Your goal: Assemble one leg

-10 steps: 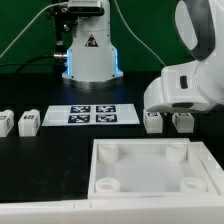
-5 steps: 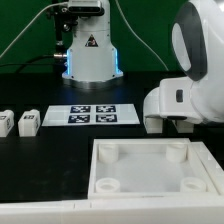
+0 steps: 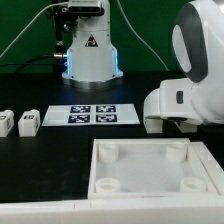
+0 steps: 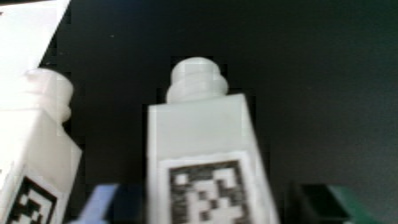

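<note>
In the wrist view one leg [image 4: 205, 130], a small white block with a tag on its face and a rounded peg at its end, lies between my gripper [image 4: 217, 202] fingers. The jaws stand open on either side of it, with dark gaps between each finger and the leg. A second leg [image 4: 39, 140] lies right beside it. In the exterior view the arm [image 3: 185, 100] is low over the table at that view's right and partly hides both these legs and the fingers. Two more legs [image 3: 5, 124] [image 3: 29, 123] stand at that view's left.
The large white square tabletop with round corner sockets [image 3: 150, 165] lies at the front. The marker board [image 3: 92, 115] lies in the middle of the black table. A white lamp-like base with a blue glow [image 3: 90, 55] stands at the back.
The arm has come down over the two legs at the exterior view's right, which showed a second ago and are now partly covered. It has moved a little lower in the last half second.
</note>
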`<state>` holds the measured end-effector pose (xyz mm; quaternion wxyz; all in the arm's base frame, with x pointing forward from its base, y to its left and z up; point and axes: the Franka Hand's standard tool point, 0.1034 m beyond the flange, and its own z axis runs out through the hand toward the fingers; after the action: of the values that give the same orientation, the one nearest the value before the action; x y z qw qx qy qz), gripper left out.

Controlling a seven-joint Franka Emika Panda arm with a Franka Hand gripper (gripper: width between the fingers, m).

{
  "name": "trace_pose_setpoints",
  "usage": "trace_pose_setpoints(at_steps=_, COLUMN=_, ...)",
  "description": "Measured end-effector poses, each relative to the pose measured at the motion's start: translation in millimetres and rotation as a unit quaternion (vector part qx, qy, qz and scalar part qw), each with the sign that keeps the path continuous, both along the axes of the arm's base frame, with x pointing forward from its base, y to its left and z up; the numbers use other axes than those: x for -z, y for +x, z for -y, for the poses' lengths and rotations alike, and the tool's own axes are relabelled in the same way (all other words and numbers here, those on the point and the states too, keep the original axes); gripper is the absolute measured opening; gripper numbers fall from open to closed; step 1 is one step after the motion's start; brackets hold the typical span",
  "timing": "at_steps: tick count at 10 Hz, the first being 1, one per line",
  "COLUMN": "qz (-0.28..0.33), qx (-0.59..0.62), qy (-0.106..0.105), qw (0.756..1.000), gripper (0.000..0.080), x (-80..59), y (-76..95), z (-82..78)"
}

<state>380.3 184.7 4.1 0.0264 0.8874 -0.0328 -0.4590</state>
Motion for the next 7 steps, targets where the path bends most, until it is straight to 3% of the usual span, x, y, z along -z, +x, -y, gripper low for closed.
trace_pose_setpoints(at_steps=7, qz=0.0, qx=0.0, qy=0.0, qw=1.0, gripper=0.029, x=0.0, y=0.0, z=0.0)
